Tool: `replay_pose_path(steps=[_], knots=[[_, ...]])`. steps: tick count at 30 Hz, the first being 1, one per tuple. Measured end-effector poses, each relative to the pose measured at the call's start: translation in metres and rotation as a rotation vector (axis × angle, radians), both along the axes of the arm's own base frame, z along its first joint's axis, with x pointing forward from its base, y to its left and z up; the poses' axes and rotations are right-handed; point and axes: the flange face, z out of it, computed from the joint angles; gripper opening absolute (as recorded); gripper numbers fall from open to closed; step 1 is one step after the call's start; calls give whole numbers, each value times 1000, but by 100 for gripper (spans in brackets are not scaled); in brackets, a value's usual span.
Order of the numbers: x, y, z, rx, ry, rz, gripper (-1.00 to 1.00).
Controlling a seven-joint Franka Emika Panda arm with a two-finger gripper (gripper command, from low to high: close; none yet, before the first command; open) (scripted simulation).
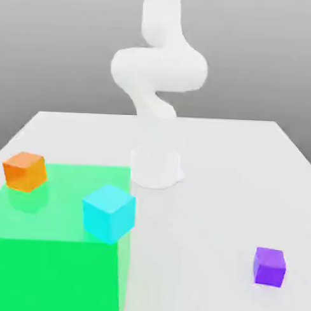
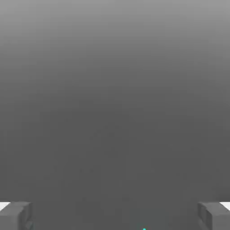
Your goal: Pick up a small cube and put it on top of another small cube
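Small purple cube (image 1: 269,266) sitting on the white bench (image 1: 247,162), well apart from the cyan cube (image 1: 108,212) (toward the exterior view's right), orange cube (image 1: 24,171) lying beyond the cyan cube, hand (image 2: 115,215) hanging released, fingers (image 2: 15,215) spread wide, grasping nothing.

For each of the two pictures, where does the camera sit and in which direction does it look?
Exterior view: off the arm, looking across the white table at the arm, with the orange cube, cyan cube and purple cube.
Hand view: on the hand, facing a plain grey surface; two fingertips of the open gripper show at the corners.
Shared: nothing I can match with certainty.
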Motion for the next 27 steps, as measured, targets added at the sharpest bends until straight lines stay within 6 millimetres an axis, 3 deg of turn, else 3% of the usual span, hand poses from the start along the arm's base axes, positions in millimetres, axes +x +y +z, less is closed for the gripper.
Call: replay_pose_path(steps=[6,12,16,20,24,27], knots=[[59,60,-110,46,181,-23,0],[79,121,-228,67,357,-50,0],[71,158,-308,68,473,-73,0],[44,199,-385,55,589,-83,0],[10,220,-458,42,701,-124,0],[3,225,-498,39,723,-133,0]])
